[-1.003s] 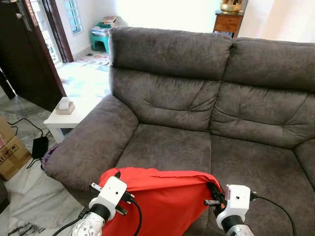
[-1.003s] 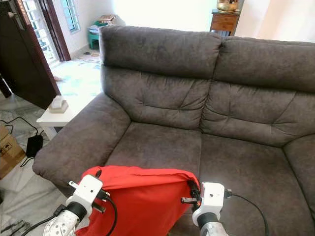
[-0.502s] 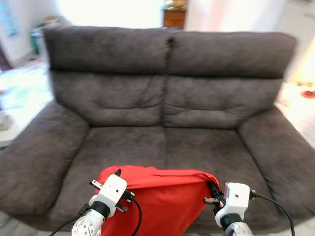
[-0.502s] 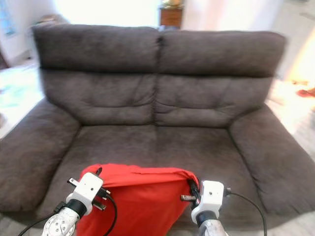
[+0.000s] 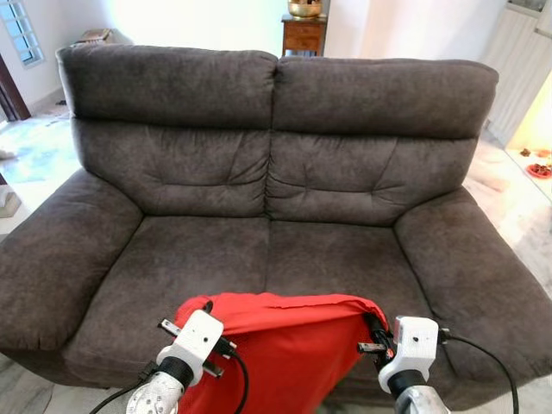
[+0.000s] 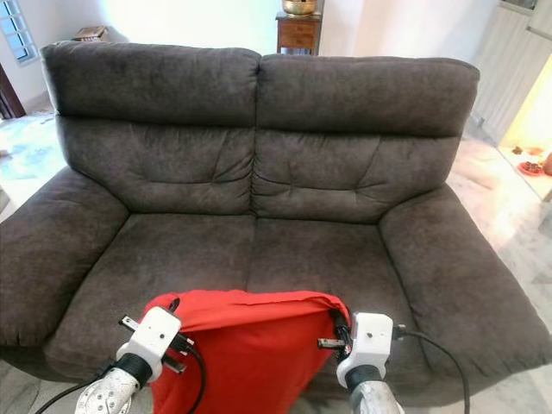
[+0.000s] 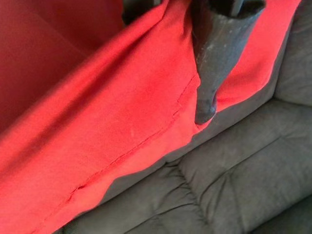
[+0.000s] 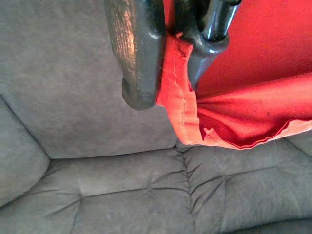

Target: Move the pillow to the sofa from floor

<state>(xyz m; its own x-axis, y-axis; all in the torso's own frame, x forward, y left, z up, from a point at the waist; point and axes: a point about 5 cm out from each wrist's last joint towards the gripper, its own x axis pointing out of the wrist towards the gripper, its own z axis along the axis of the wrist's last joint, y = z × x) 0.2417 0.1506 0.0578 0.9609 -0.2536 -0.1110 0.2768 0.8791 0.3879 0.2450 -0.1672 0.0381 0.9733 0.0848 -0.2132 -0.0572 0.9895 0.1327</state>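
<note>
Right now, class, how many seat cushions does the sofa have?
2. Left cushion lies beside the left armrest; right cushion beside the right one. The red pillow hides part of their front edges.

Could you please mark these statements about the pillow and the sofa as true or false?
1. The red pillow is held up by both hands. True: the left hand and the right hand each pinch an upper corner.
2. The pillow lies on the floor. False: it hangs in front of the sofa.
3. The sofa is dark grey with two seat cushions. True.
4. A second pillow rests on the sofa seat. False: the seat is bare.
5. A wooden cabinet stands behind the sofa. True.
</note>
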